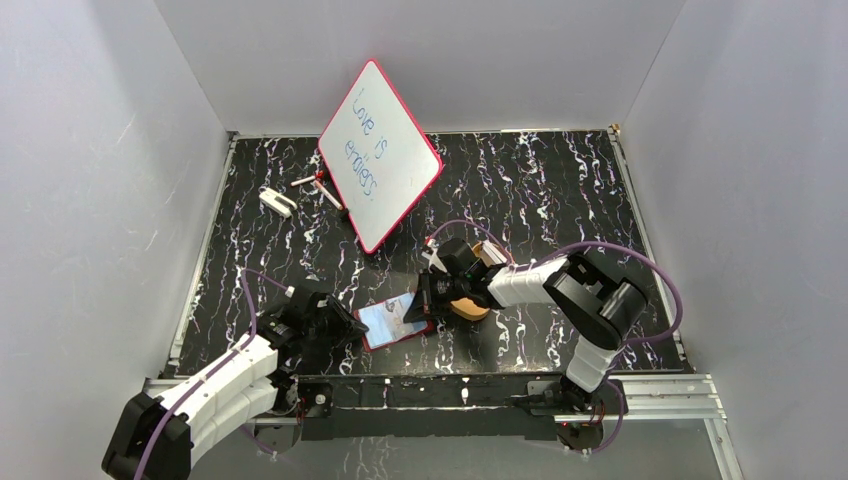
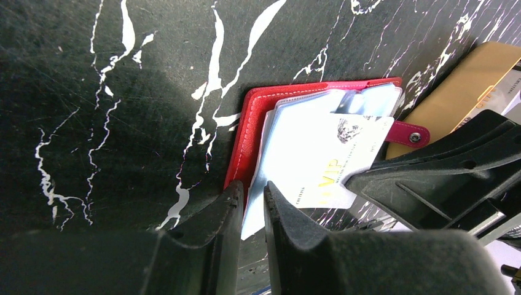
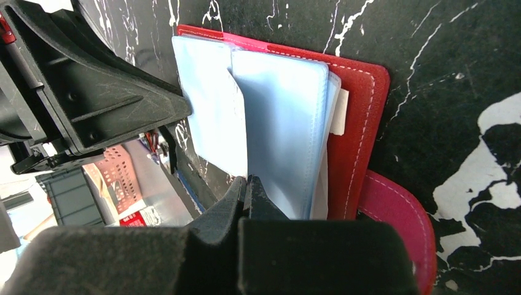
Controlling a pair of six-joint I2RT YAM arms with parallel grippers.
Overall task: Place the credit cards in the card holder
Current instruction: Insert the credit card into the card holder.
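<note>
card holder [image 1: 395, 322]: open on black marble table [image 1: 560, 190], near front, between both arms | credit card [image 2: 319, 166]: pale VIP card held in the right gripper over its clear sleeves [image 3: 276, 123] | left gripper [image 2: 250, 206]: almost closed, pinching a sleeve edge | right gripper [image 3: 247, 184]: squeezed closed, tips pinching the credit card's edge

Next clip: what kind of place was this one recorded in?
Most likely a lab robot test cell: plain pale walls box in a black marbled table, two robot arms are bolted to a metal rail at its near edge, and a whiteboard stands on it as a prop.
</note>
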